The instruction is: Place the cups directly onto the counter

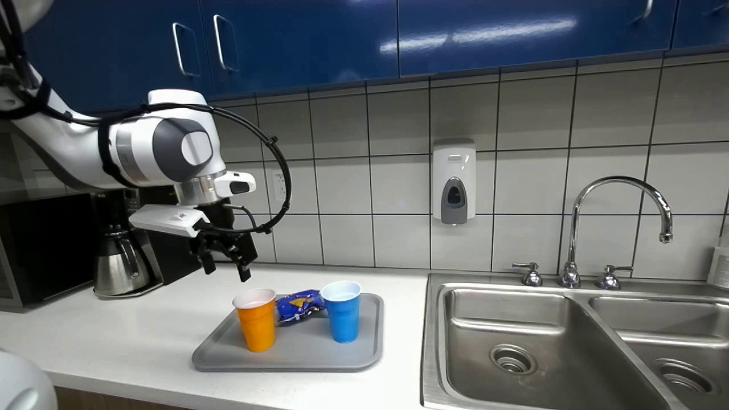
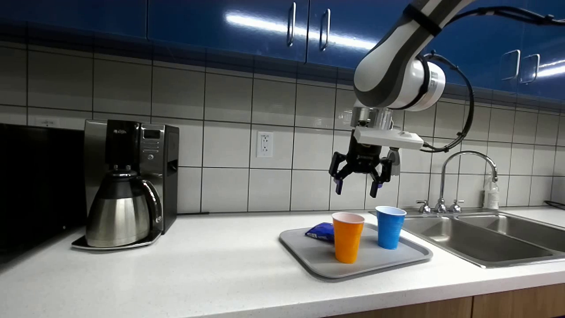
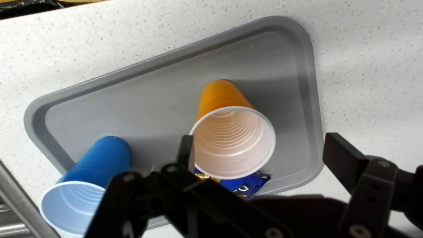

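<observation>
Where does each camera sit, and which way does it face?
An exterior view: before the long white countertop, near the double steel sink, facing the pale tiled wall; white robot arm and black gripper show.
An exterior view: nearer the black-and-steel coffee maker, facing the same wall; arm and gripper show.
Wrist view: on the arm, facing down at the grey rectangular tray; only gripper parts show.
All three share the orange plastic cup and blue plastic cup.
</observation>
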{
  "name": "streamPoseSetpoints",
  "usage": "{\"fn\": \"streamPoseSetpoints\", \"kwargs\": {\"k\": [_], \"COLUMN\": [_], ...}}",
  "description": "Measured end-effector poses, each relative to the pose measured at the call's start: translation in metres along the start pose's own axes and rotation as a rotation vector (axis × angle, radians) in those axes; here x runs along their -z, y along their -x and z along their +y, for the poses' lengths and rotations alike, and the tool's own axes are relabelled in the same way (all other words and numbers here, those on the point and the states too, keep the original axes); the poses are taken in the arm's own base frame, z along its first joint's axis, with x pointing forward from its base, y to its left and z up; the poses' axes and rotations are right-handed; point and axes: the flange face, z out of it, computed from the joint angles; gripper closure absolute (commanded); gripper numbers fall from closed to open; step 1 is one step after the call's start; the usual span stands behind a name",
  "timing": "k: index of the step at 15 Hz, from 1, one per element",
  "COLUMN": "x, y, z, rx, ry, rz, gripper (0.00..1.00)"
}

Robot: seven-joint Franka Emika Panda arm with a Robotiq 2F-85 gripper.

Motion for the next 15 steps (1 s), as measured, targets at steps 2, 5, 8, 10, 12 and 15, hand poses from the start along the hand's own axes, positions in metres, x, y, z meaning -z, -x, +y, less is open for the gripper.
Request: {"fn": "streamPoseSetpoints", "kwargs": {"k": [2, 5, 8, 10, 12, 15], "x": [-0.006, -0.015, -0.024, -0.032, -0.039, -0.048], "y": [-0.004, -0.008, -0.011, -0.012, -0.014, -0.017], "z": [-0.002, -0.004, -0.005, -0.006, -0.007, -0.008], "rx": [0.007, 0.021, 0.033, 0.036, 0.037, 0.042], "ry": [0.001, 0.004, 0.008, 0.008, 0.006, 0.005], "rz": [0.001, 0.003, 0.001, -0.004, -0.011, -0.016], "gripper": [0.0, 0.0, 0.0, 0.0, 0.0, 0.0]}}
